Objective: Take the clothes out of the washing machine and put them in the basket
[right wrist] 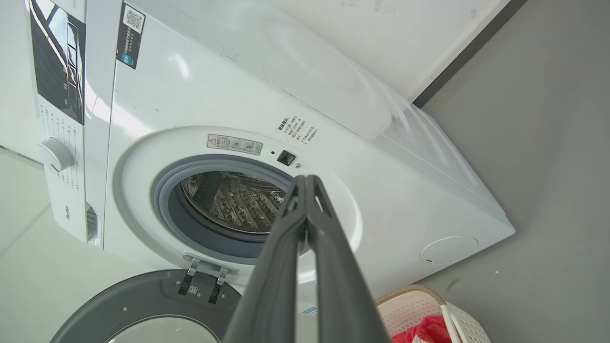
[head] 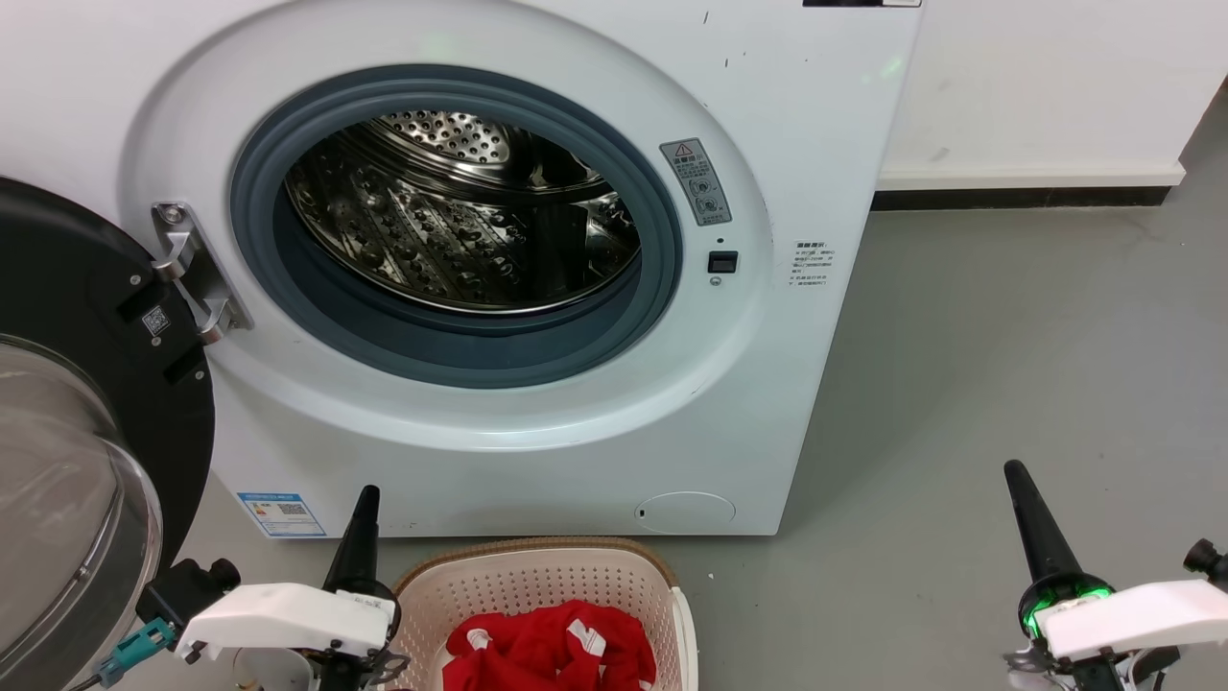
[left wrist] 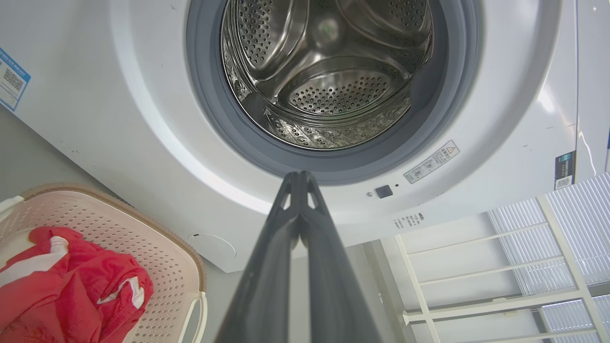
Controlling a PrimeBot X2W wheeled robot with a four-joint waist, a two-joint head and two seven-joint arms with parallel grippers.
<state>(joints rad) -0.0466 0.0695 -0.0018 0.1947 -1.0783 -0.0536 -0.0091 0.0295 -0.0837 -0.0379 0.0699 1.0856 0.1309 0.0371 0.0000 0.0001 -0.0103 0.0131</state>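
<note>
- The red clothes (head: 552,648) lie bunched in the basket (head: 537,547), at the foot of the washing machine (head: 815,115).
- They're at 3 o'clock of the left gripper (head: 365,504), just beside it, so that arm's nearer.
- The drum (head: 460,221), up at 12 o'clock, looks bare.
- The left gripper and right gripper (head: 1017,480) have their fingers pressed together, holding nothing.

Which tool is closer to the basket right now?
The left tool: it sits right beside the basket at its left rim, while the right tool stands well off to the right over the grey floor.
</note>
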